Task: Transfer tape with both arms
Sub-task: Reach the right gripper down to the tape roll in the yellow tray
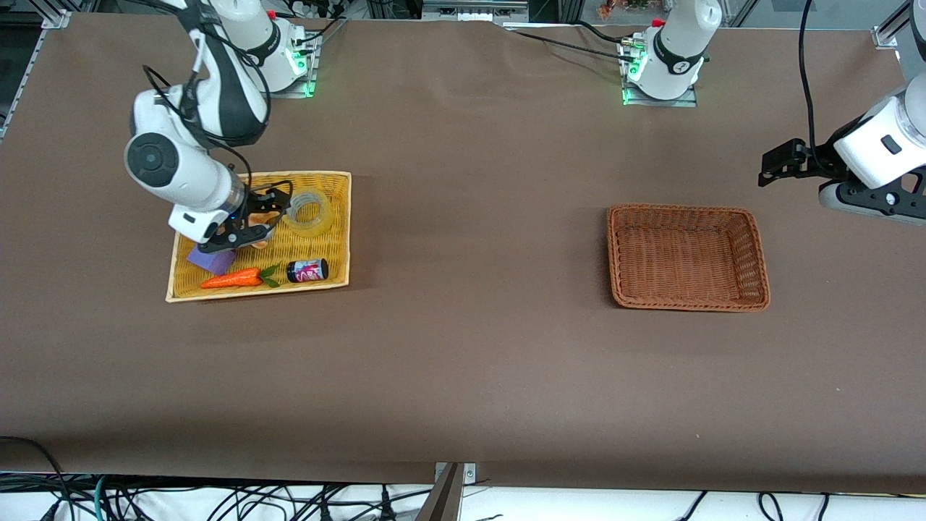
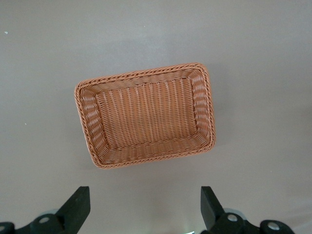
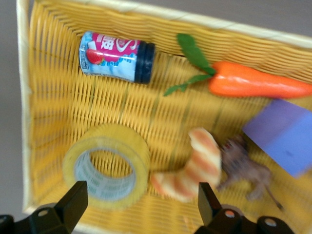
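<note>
I see two baskets: one brown basket (image 1: 687, 257), one yellow basket (image 1: 334, 224); my left gripper (image 2: 144, 207) waits, fingers spread, near the brown one; my right gripper (image 3: 139, 204) hangs released over the yellow one, where one tape (image 3: 107, 165) lies beside one croissant (image 3: 192, 165), one carrot (image 3: 253, 85), one can (image 3: 117, 56).

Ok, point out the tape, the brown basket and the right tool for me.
tape (image 3: 108, 166): right wrist view, on its yellowish ring wall.
brown basket (image 1: 686, 211): front view, on its rim.
right tool (image 3: 139, 199): right wrist view, midway between its open fingertips.

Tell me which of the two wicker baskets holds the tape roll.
The yellow wicker basket at the right arm's end holds the yellowish translucent tape roll; the brown wicker basket holds nothing.
</note>
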Motion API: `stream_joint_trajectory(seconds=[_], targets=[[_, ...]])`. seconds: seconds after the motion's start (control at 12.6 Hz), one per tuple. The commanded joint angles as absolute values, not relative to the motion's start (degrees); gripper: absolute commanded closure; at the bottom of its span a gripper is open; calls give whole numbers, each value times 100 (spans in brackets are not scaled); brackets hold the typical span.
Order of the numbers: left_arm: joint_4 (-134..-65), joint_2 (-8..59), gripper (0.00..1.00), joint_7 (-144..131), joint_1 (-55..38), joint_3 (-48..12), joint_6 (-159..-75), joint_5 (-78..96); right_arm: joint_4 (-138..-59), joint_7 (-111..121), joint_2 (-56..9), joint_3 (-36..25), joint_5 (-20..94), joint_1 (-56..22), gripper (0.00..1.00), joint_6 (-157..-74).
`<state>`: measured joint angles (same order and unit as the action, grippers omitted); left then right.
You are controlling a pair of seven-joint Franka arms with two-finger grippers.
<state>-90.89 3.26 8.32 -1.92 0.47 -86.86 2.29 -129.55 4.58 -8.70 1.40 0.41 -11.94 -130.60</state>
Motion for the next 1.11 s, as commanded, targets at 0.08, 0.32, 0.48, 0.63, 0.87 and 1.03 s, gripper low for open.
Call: stream_joint_trajectory(seconds=[0.08,0.32,0.48,0.63,0.87,1.03], targets=[[-8938,396,0,940,-167,53,-8675,369,-13649,571,-1176,360,35,-1169,0,-14429],[-8938,396,0,940,-167,44,-8675,369,-13649,667,-1476,360,18,-1160,0,-14713],[-8938,396,0,940,-167,53,-8675,369,-13649,668,-1573,360,18,-1160,32,-14722],[-8938,396,0,940,-167,44,-8675,369,-13649,668,-1582,360,18,-1160,79,-14678],[-8938,396,0,949,-167,44,-8666,369,-13606,668,-1521,360,18,-1160,100,-14599],[-8938,396,0,949,-176,44,-8666,369,-13466,677,-1389,378,18,-1160,100,-14320]])
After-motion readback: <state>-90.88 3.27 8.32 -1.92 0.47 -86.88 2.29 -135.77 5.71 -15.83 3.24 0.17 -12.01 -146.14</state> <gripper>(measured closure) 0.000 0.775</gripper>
